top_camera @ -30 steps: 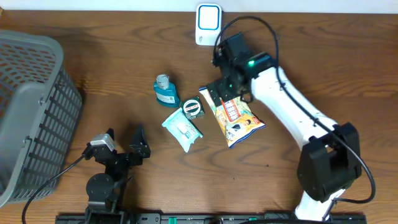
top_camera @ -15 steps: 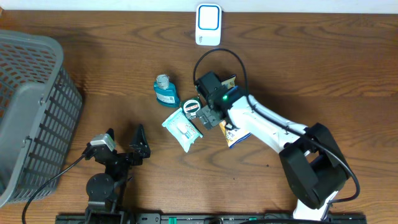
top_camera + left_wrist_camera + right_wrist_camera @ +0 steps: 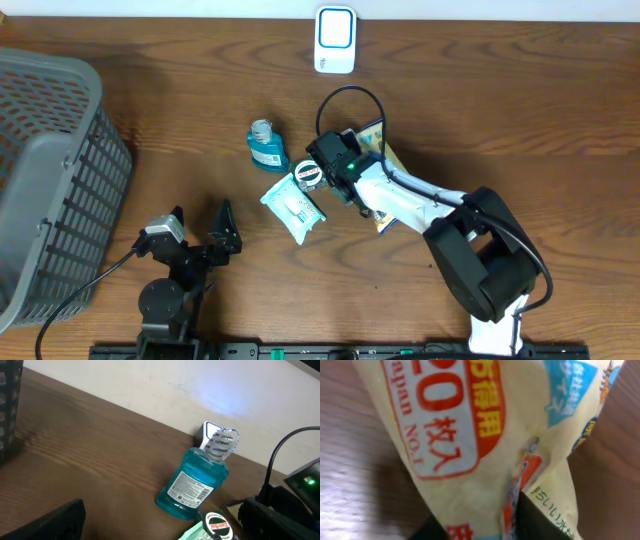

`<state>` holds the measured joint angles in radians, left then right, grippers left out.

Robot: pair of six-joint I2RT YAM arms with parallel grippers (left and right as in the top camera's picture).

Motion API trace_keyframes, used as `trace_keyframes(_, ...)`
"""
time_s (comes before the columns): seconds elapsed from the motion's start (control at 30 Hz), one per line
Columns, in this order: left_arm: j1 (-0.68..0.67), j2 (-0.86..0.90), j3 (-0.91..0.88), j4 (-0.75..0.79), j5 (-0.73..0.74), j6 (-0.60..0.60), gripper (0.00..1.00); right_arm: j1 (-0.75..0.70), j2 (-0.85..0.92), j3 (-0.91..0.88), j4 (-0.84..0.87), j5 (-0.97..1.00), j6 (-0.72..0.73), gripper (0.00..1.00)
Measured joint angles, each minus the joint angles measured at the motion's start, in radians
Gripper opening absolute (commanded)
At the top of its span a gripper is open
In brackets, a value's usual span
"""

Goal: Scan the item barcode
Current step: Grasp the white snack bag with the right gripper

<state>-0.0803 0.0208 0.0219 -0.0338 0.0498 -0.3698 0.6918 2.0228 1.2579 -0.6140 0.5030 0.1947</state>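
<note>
A yellow snack packet [image 3: 470, 435] with red print fills the right wrist view, creased between two dark fingers [image 3: 540, 520]. My right gripper [image 3: 352, 195] is low over it at the table's middle, closing on the packet, whose corners [image 3: 384, 222] stick out from under the arm. The white scanner [image 3: 335, 40] stands at the far edge. My left gripper [image 3: 200, 235] rests near the front left, open and holding nothing, with both fingers [image 3: 50, 522] showing in its own view.
A blue mouthwash bottle [image 3: 267, 148] lies left of the packet, with a round Zam-Buk tin [image 3: 309, 173] and a pale green wipes pack [image 3: 293, 207] beside it. A grey basket [image 3: 50, 180] takes up the left edge.
My right arm swung from the far side down onto the packet and its jaws are closing on it. The packet turned and shifted. The left arm stayed still.
</note>
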Motion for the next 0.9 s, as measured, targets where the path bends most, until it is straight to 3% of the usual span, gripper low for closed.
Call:
trace_keyframes(0.17, 0.0, 0.0, 0.0, 0.0, 0.0, 0.0, 0.98, 0.0, 0.002, 0.027, -0.052, 0.005, 0.031, 0.01)
trace_keyframes(0.23, 0.0, 0.0, 0.0, 0.0, 0.0, 0.0, 0.98, -0.01, 0.005, 0.075, -0.135, -0.05, 0.024, 0.01)
trace_keyframes(0.47, 0.0, 0.0, 0.0, 0.0, 0.0, 0.0, 0.98, -0.078, -0.016, 0.278, -0.447, -0.467, -0.084, 0.01)
trace_keyframes(0.67, 0.0, 0.0, 0.0, 0.0, 0.0, 0.0, 0.98, -0.189, -0.089, 0.288, -0.722, -0.978, -0.475, 0.01)
trace_keyframes(0.8, 0.0, 0.0, 0.0, 0.0, 0.0, 0.0, 0.98, -0.261, -0.094, 0.281, -0.78, -1.304, -0.794, 0.01)
trace_keyframes(0.9, 0.0, 0.0, 0.0, 0.0, 0.0, 0.0, 0.98, -0.282, -0.094, 0.259, -0.848, -1.465, -0.945, 0.01)
